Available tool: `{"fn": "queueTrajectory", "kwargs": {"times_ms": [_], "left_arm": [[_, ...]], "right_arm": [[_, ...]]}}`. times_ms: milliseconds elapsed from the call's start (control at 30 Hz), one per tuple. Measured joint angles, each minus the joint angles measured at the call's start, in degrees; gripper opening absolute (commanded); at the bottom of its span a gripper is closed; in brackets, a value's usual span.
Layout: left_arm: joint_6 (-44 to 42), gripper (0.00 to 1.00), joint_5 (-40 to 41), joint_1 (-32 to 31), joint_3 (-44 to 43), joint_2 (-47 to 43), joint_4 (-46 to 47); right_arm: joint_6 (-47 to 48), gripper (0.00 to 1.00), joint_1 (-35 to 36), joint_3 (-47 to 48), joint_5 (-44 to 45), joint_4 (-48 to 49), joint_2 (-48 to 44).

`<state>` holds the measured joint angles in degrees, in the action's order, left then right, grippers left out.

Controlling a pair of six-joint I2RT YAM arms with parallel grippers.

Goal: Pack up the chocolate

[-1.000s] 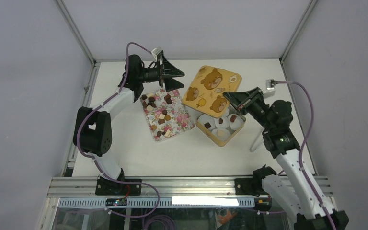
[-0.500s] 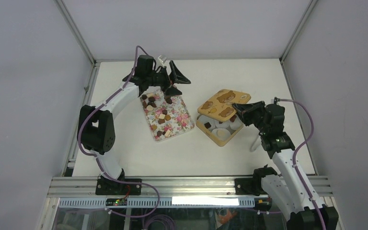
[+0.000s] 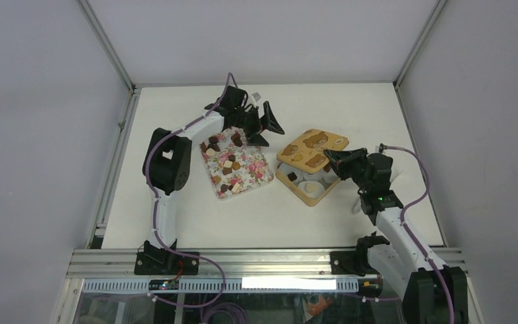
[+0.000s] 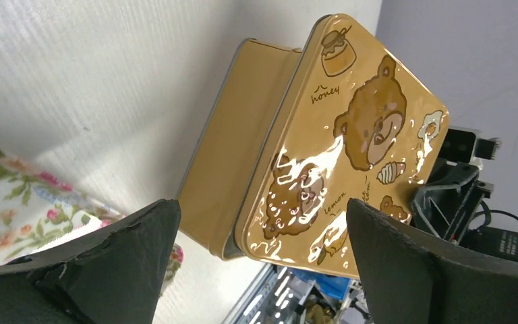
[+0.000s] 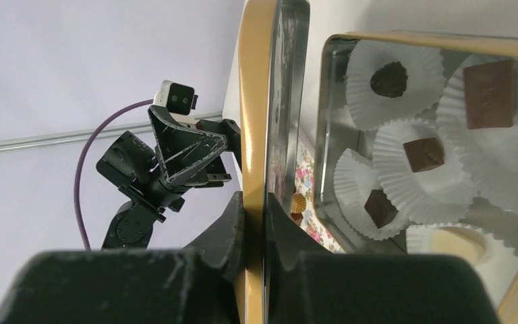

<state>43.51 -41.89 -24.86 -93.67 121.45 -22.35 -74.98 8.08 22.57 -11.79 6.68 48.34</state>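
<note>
Small dark and tan chocolate pieces [image 3: 229, 162] lie on the pink floral tray [image 3: 260, 174]. More chocolate [image 5: 423, 154] sits in white paper cups [image 5: 405, 74] inside the gold tin [image 3: 308, 192]. My right gripper [image 3: 330, 158] is shut on the edge of the bear-printed lid [image 3: 310, 147], which tilts over the tin's far half. In the right wrist view the gripper [image 5: 255, 202] pinches the lid [image 5: 255, 101] edge-on. My left gripper [image 3: 266, 128] hangs open and empty over the tray's far end. In the left wrist view this gripper [image 4: 260, 209] faces the lid [image 4: 351, 135].
The tin's side wall [image 4: 243, 142] and a corner of the floral tray [image 4: 13, 209] show in the left wrist view. Metal frame posts border the white table [image 3: 175, 216] on both sides.
My left arm swung right, from over the tray's far left corner toward the tin. My right arm pulled back and lowered the tilted lid from high above to closer over the tin.
</note>
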Motion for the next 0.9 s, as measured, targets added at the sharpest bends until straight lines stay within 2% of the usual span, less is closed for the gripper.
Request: {"fn": "queueTrajectory", "kwargs": {"times_ms": [133, 333, 533, 767, 900], "left_arm": [[-3.06, 0.98, 1.70, -2.38, -3.34, 2.71, -2.91], [-5.88, 0.96, 2.71, -5.25, -7.74, 5.55, -5.77], [-7.23, 0.94, 2.86, -6.64, -12.09, 9.11, -8.50], [-7.82, 0.91, 2.97, -7.08, -12.70, 10.58, -9.84], [-8.15, 0.85, 3.13, -8.04, -12.72, 10.69, -10.23]], "right_arm": [[-0.04, 0.00, -0.96, -4.09, -0.83, 4.66, 0.94], [0.04, 0.00, -2.80, -8.35, -2.25, 4.92, -2.71], [0.07, 0.00, -5.81, -10.88, -2.89, 1.05, -10.05], [0.59, 0.00, -6.45, -11.61, -3.91, -3.58, -12.74], [0.76, 0.00, -6.51, -11.65, -3.72, -6.75, -13.99]]}}
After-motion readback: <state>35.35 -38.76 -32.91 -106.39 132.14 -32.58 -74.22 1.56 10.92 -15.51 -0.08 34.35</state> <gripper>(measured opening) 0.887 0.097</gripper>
